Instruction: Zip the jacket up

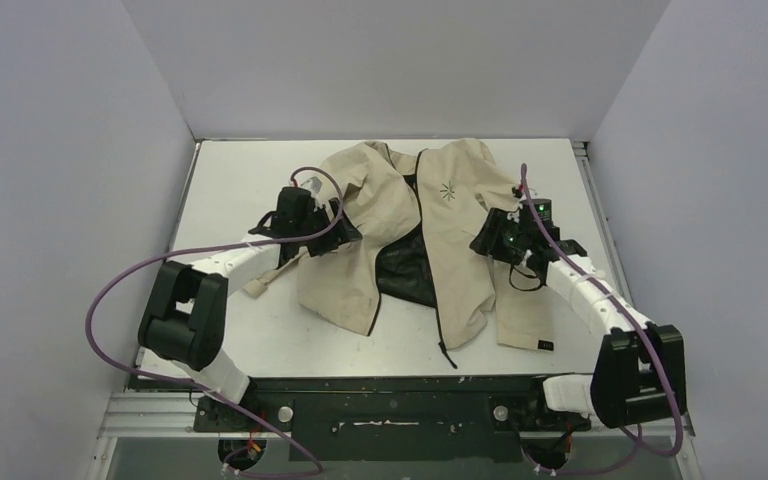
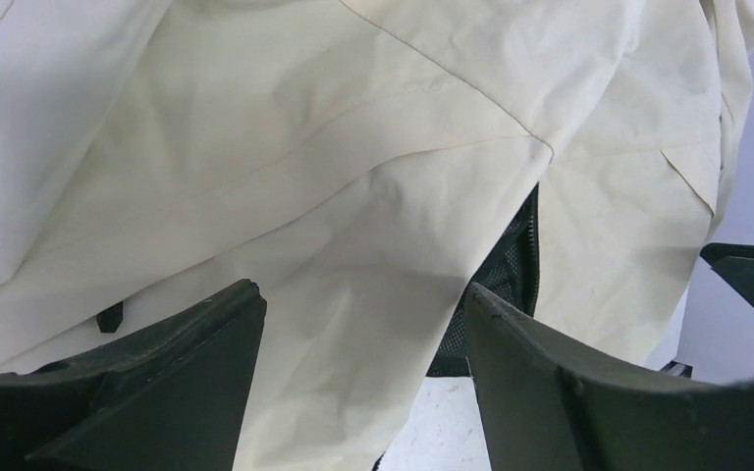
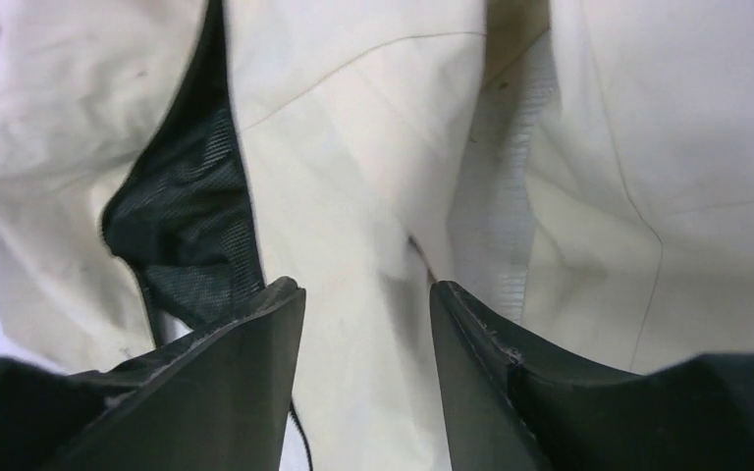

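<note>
Up close, my left gripper (image 2: pixel 361 290) and right gripper (image 3: pixel 365 287) both have fingers spread apart, nothing pinched, hanging right over the jacket (image 1: pixel 460 235), which lies on the white table (image 1: pixel 230 190) with its lower front gaping on dark lining (image 1: pixel 405 265).

Both arms are the same build: left arm (image 1: pixel 250 262) and right arm (image 1: pixel 588 288) have white-wrapped curved links between chunky black joint housings (image 1: pixel 185 318), and each trails a purple cable (image 1: pixel 100 300) running from the wrist down past the base. The black mounting plate (image 1: pixel 390 412) sits at the near edge with two round silver fasteners (image 1: pixel 285 412) on it, and a green LED (image 1: pixel 538 208) is lit on the right wrist module. The fingers (image 3: pixel 226 383) of the left tool (image 2: pixel 361 292) and right tool (image 3: pixel 365 287) are matte dark wedges with scuffed, slightly rough edges.
</note>
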`<state>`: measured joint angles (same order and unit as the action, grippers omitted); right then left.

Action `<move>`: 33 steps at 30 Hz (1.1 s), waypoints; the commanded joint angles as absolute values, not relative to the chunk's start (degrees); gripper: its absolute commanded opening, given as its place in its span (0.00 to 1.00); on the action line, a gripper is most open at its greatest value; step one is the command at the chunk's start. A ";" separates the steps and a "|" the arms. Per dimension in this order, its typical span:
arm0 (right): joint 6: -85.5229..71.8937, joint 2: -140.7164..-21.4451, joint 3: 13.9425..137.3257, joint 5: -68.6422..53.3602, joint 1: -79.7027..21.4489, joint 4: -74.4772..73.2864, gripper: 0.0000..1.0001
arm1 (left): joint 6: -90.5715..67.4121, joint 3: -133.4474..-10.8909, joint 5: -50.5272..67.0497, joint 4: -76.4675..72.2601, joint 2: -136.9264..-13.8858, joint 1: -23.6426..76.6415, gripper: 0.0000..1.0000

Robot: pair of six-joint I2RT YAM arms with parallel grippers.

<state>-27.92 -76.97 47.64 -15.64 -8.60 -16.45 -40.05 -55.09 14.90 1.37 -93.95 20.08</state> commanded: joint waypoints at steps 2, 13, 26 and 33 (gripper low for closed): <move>-24.71 -64.46 47.29 -20.99 -8.62 -17.99 0.54 | -36.39 -54.41 18.20 3.10 -86.28 19.33 0.72; -30.26 -52.84 43.02 -24.48 -13.08 -28.28 0.58 | -31.02 -46.29 11.04 13.71 -69.12 23.22 0.75; -32.89 -56.48 39.54 -16.13 -24.54 -38.33 0.62 | -45.48 -35.03 3.66 -2.50 -65.05 42.78 0.75; -36.39 -60.47 33.68 -11.70 -27.99 -28.68 0.61 | -47.49 -35.81 2.32 -9.11 -69.30 47.73 0.74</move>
<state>-33.54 -58.98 35.66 -15.99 -26.22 -35.97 -45.12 -34.59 4.27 -1.04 -67.20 45.84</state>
